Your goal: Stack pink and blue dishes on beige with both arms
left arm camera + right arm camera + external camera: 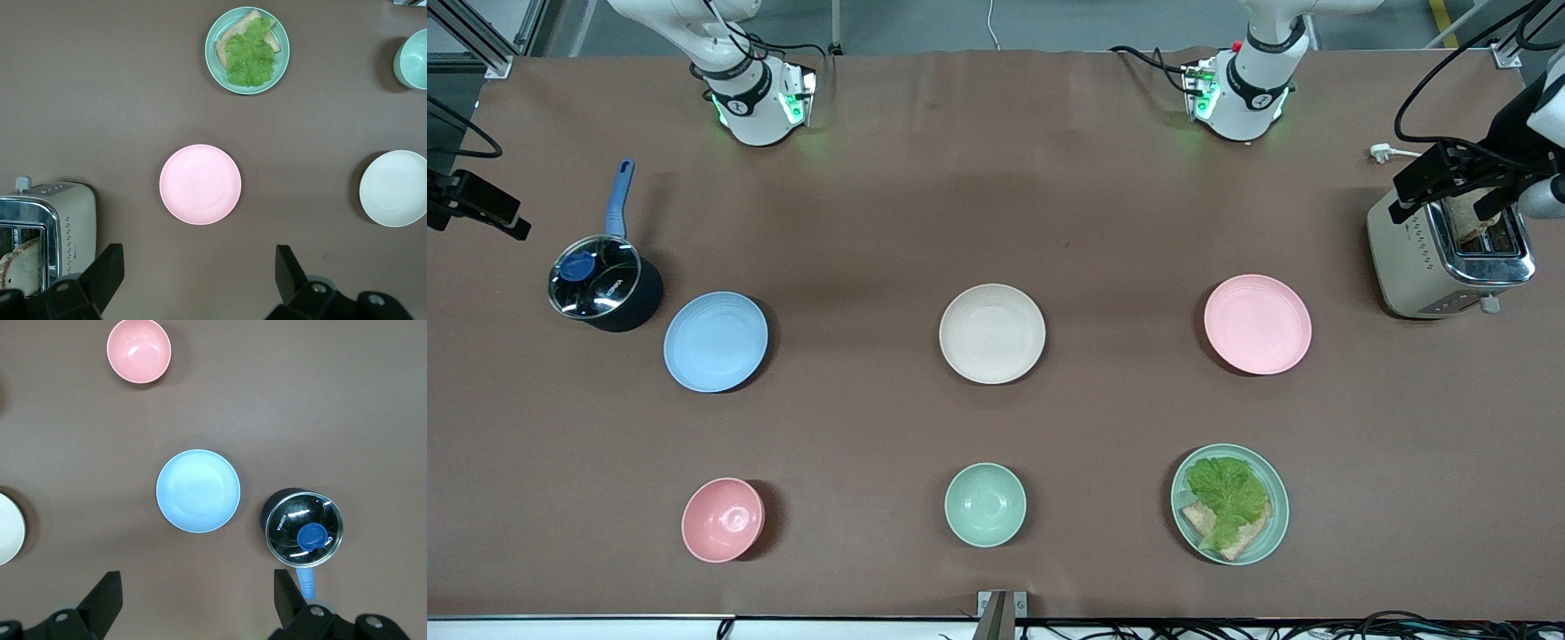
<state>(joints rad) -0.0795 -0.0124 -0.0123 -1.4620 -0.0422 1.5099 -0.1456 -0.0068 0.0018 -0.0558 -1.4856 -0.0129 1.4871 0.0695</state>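
Note:
The beige plate lies flat at the table's middle. A light blue plate rests toward the right arm's end, and a pale pink plate toward the left arm's end. All three lie in one row, apart from each other. My left gripper hangs open and empty high over bare cloth near the pink plate. High above bare cloth close to the blue plate, my right gripper is open with nothing in it. Both arms stay drawn back near their bases.
Nearer the camera stand a deep pink bowl, a mint-green bowl and a mint-green plate with lettuce and bread. A lidded saucepan with a blue handle sits beside the blue plate. A toaster stands beside the pink plate.

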